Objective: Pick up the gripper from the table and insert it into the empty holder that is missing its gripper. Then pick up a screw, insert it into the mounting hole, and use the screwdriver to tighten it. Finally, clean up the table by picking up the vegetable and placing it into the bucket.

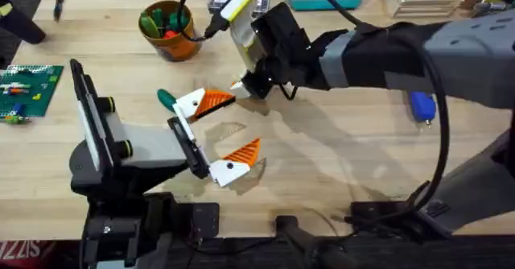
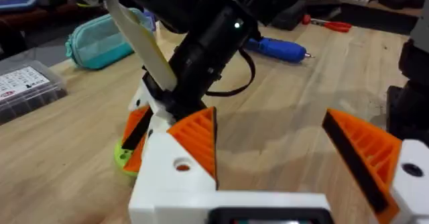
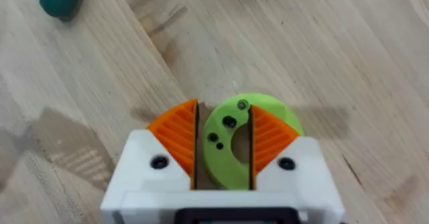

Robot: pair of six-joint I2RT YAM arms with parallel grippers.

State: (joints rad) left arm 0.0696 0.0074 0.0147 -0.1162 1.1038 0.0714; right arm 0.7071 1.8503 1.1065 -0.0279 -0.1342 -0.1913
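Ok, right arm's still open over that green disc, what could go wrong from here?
The right tool is still open over the green disc with part of it past the pad tips, so it might twist or slip out when gripped. It also sits very close to the open left tool, so either arm moving could cause a knock. The vegetable beside them could get nudged.
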